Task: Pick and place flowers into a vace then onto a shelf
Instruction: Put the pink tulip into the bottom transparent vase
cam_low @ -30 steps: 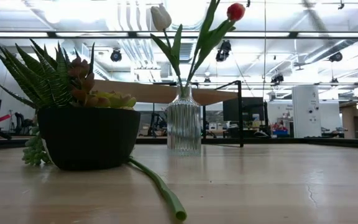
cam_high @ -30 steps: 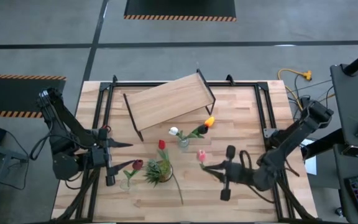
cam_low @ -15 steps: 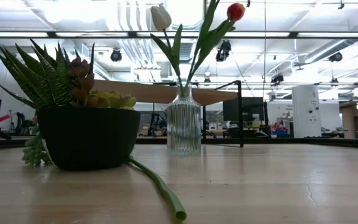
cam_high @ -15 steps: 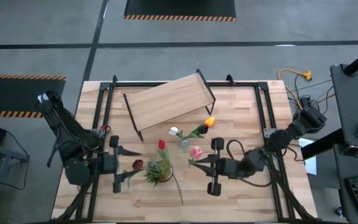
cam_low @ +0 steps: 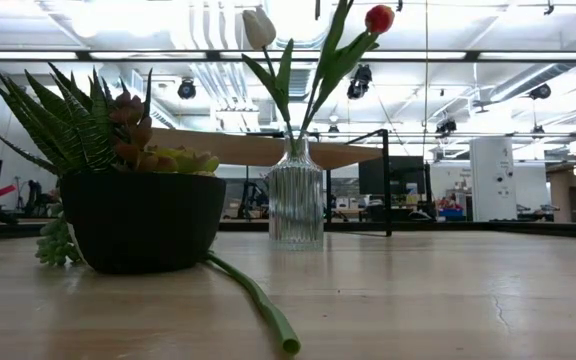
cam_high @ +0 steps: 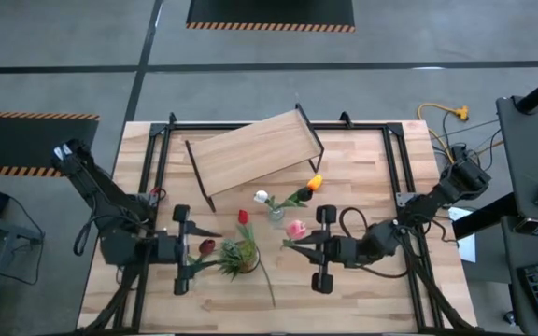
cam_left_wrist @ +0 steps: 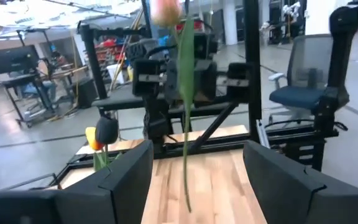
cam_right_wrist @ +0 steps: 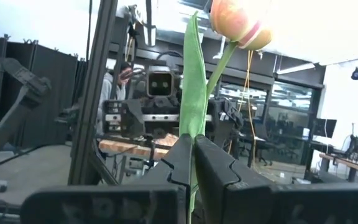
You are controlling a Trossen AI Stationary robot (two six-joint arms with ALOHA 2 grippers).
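Observation:
My right gripper [cam_high: 299, 245] [cam_right_wrist: 193, 142] is shut on a pink tulip [cam_high: 295, 228], right of the glass vase [cam_high: 276, 214] [cam_low: 296, 195]. The vase holds a white tulip [cam_high: 261, 197] and an orange-yellow one [cam_high: 314, 183]. A red tulip [cam_high: 243, 217] lies on the table, its stalk end [cam_low: 268, 312] near the front edge. My left gripper [cam_high: 209, 250] [cam_left_wrist: 197, 152] is open beside the potted tuft plant [cam_high: 236, 257]. In the high view a dark maroon head [cam_high: 206, 246] lies between its fingers. The shelf [cam_high: 255, 154] stands at the far side. My right gripper pinches the pink tulip's stalk and leaf [cam_right_wrist: 194, 121] below the head [cam_right_wrist: 238, 22], between its two fingers. The fingers come level from the table's right. The tulip stands upright and is lifted clear, its lower stalk [cam_left_wrist: 186, 186] hanging free below the fingers.
The dark pot [cam_low: 143, 220] with the tuft plant sits between the two grippers. A black metal frame [cam_high: 395, 177] runs along the table's sides. Bare wood [cam_high: 362, 177] lies right of the vase and near the front edge.
My right gripper has carried the pink tulip toward the table's left, closer to the vase, then held still. My left gripper has moved toward the table's right, up to the potted plant and the maroon head.

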